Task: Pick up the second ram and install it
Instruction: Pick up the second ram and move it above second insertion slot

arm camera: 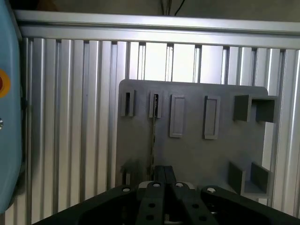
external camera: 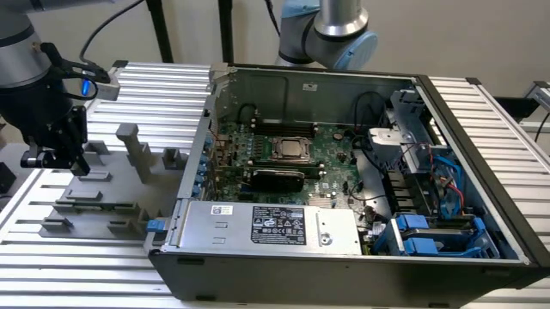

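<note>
The second ram (external camera: 96, 207) is a thin green stick standing on its edge in a slot of the gray fixture plate (external camera: 103, 190), at the exterior view's left. In the wrist view the ram (arm camera: 153, 136) is seen edge-on as a thin line running across the fixture plate (arm camera: 197, 154) toward my fingers. My gripper (external camera: 58, 166) hangs above the fixture, a little to the left of the ram and apart from it. Its black fingers (arm camera: 159, 177) sit pressed together, so my gripper (arm camera: 164, 177) looks shut with nothing held.
An open computer case (external camera: 481, 193) lies right of the fixture, with motherboard, silver CPU socket (external camera: 290, 149) and long black slots (external camera: 273, 170). The power supply (external camera: 266, 222) fills its near side. A second arm (external camera: 331, 32) stands behind. Tall gray fixture blocks (external camera: 131, 148) rise nearby.
</note>
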